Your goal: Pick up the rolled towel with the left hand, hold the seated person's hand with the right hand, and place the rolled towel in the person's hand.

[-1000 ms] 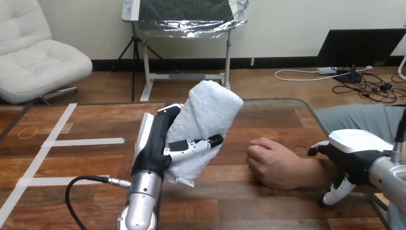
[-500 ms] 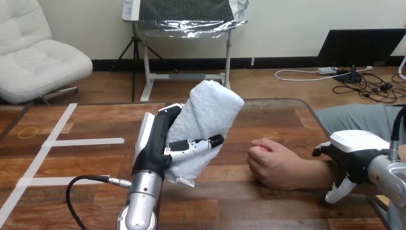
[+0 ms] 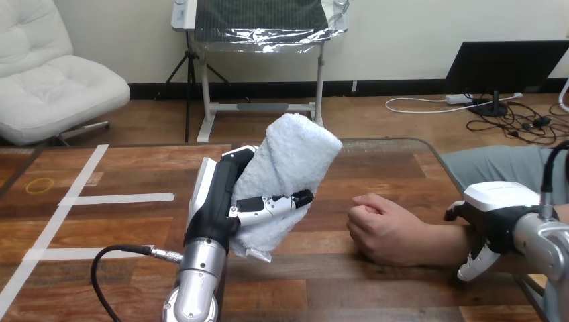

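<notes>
Tape-lined wooden table (image 3: 376, 288) beneath rolled towel (image 3: 295, 151)

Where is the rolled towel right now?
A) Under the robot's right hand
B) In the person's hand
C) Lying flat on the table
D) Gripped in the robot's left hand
D: the left hand has its fingers curled round the rolled towel, holding it up, apart from the person's hand resting on the table.

A robotics test space, it seems: the wooden table (image 3: 376, 168) bears white tape strips (image 3: 121, 198) and a drawn yellow ring (image 3: 39, 185) at the frame's left (hardly household markings), while the robot's silver-armed left hand (image 3: 218, 194) rises at lower centre.
</notes>
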